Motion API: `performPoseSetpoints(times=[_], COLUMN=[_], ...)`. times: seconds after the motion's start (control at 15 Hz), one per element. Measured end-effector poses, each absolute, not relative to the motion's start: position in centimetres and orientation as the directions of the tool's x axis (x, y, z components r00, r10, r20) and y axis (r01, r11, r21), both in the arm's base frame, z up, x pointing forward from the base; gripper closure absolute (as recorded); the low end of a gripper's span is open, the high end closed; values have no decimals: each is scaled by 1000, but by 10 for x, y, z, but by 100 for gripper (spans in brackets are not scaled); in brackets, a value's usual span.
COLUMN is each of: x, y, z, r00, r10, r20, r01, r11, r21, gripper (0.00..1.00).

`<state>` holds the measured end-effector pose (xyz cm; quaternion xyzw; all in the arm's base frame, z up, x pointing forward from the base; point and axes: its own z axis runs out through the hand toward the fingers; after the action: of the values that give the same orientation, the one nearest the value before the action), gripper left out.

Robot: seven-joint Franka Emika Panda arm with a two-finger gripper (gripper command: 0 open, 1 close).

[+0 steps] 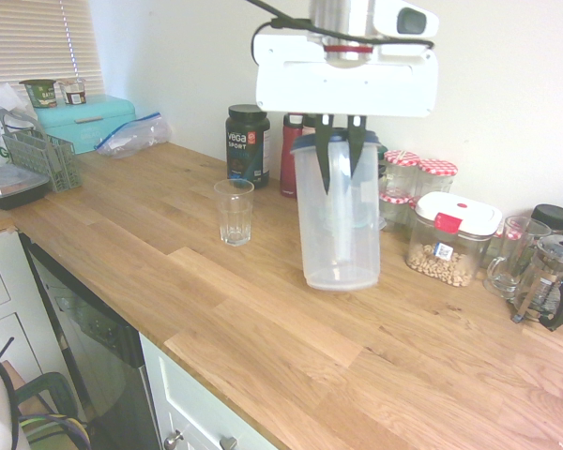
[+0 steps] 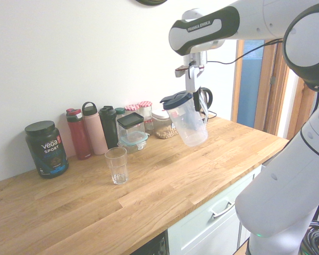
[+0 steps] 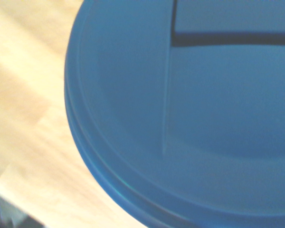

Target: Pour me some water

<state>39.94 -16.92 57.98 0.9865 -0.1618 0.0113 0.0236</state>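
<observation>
Because the glass (image 2: pixel 117 166) stands upright on the desk (image 1: pixel 263 323), the gripper (image 1: pixel 341 186), clamped on the pitcher's handle, holds the blue-lidded pitcher (image 2: pixel 187 121) tilted above the wood, presumably to pour. The pitcher hangs beside the fingers; the glass waits lower, well apart.

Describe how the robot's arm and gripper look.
The arm is white with rounded segments, dark grey-green caps and "FRANKA EMIKA" lettering. A black cable runs along it. The gripper has a wide white body and slim, black, tapering fingers.
</observation>
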Motion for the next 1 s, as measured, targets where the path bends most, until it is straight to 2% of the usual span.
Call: performPoseSetpoints(times=[0.27, 0.6, 1.0], x=[396, 413, 400], y=[-196, -200, -209], z=[548, 513, 479], r00=[866, 724, 708], r10=[-489, -649, -681], r20=[108, 231, 185], r01=[-481, -596, -631], r11=[-872, -759, -729], r21=[-91, -262, -268], gripper=[100, 100, 100])
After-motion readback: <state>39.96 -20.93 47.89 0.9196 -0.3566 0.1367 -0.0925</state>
